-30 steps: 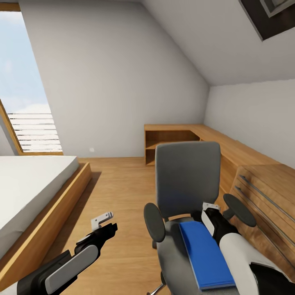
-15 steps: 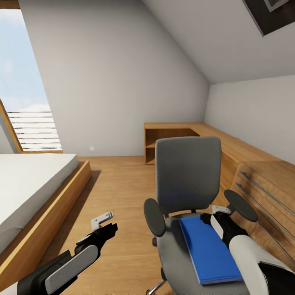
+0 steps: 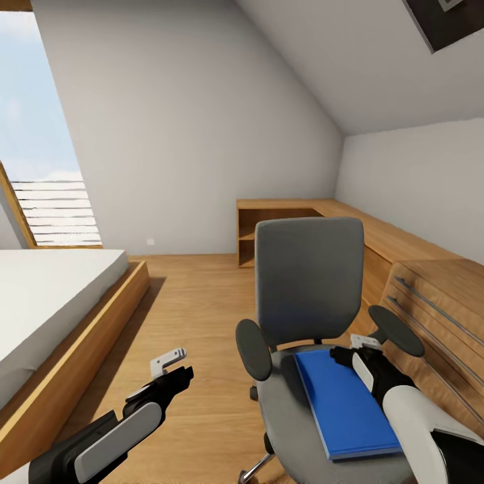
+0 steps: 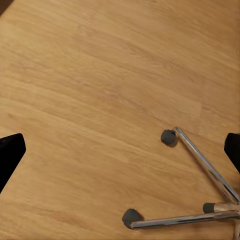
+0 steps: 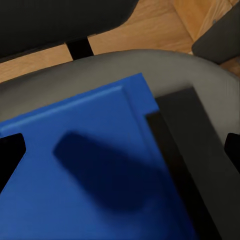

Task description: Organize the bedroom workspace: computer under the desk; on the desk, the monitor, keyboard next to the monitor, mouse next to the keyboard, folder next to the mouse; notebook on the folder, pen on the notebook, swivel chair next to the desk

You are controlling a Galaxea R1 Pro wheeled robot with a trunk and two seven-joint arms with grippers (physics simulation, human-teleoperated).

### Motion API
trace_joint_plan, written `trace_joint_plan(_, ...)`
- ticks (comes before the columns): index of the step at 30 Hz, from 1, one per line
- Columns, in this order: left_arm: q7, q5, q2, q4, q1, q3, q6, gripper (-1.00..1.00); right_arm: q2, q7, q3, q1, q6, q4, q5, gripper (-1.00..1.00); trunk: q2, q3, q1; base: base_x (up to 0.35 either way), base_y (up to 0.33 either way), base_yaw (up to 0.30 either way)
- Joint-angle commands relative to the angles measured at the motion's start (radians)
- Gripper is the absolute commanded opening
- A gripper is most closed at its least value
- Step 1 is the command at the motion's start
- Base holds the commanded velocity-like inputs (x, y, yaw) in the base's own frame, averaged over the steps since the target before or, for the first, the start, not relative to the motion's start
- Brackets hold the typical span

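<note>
Right hand (image 5: 120,145), open and empty, hung over folder (image 3: 346,403) on chair (image 3: 306,282); left hand (image 4: 120,150), open, faced chair's base (image 4: 200,190).

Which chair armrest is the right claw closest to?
The swivel chair's armrest on the wooden drawer side; the right claw hovers beside it, over the folder.

Head view: set high, facing forward and down across an attic room, taking in both arms and the grey upholstered swivel chair (image 3: 306,302) ahead. Right wrist view: very near, looking straight down between the finger tips onto the bright blue flat folder (image 5: 85,170) on the same seat. Left wrist view: looks straight down between the finger tips onto the wooden plank floor (image 4: 90,100), sharing the chair's chrome base.
</note>
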Motion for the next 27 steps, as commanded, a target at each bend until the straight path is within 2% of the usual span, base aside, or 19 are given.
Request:
trace_joint_plan(1, 0.005, 0.000, 0.001, -0.001, -0.001, -0.002, 0.007, 1.00, 0.000, -0.001, -0.003, 0.000, 0.001, -0.002, -0.003, 1.00, -0.001, -0.001, 0.000, 0.000, 0.000, 0.000)
trace_joint_plan(11, 0.005, 0.001, 0.000, -0.001, -0.001, -0.003, 0.007, 1.00, 0.000, 0.003, -0.013, 0.000, -0.005, -0.003, -0.006, 1.00, -0.022, -0.010, 0.011, 0.000, 0.000, 0.000)
trace_joint_plan(18, 0.005, 0.001, 0.000, -0.001, -0.001, -0.003, 0.007, 1.00, -0.001, 0.058, -0.032, 0.000, -0.005, -0.003, -0.004, 1.00, -0.022, -0.010, 0.011, 0.000, 0.000, 0.000)
trace_joint_plan(27, 0.005, 0.001, 0.000, -0.001, -0.001, -0.003, 0.007, 1.00, -0.001, 0.070, -0.034, 0.000, -0.004, -0.003, -0.004, 1.00, -0.022, -0.010, 0.011, 0.000, 0.000, 0.000)
